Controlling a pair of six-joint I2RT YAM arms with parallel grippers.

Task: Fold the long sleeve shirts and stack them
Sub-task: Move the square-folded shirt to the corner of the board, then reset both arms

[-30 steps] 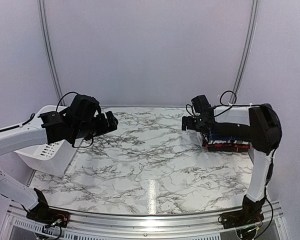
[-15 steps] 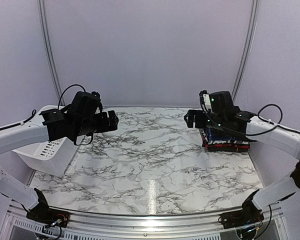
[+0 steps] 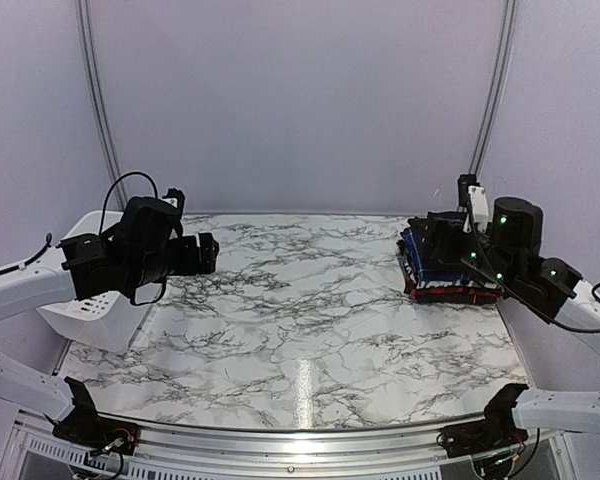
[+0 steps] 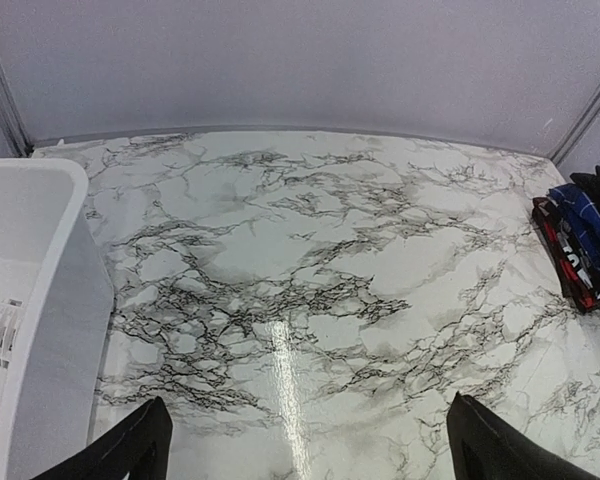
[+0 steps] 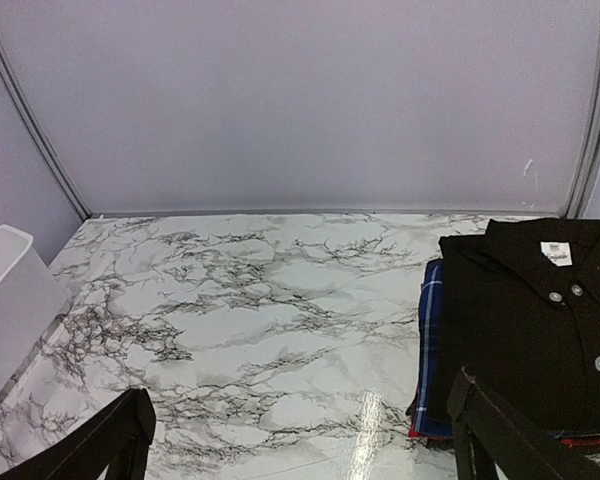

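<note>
Hiding most of plaid shirts (image 5: 430, 340): black shirt (image 5: 525, 320); left fingers (image 4: 130, 455), right fingers (image 5: 500, 435) spread, empty.

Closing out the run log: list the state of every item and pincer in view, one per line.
black shirt: folded, on top of the others.
blue plaid shirt: folded, under the black one.
red shirt: folded, lowest one visible.
white basket: upright.
left pincer: open, empty.
right pincer: open, empty.

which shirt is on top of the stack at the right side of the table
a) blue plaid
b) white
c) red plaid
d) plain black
d: in the right wrist view the black shirt, collar and buttons up, lies over the blue plaid shirt.
</note>
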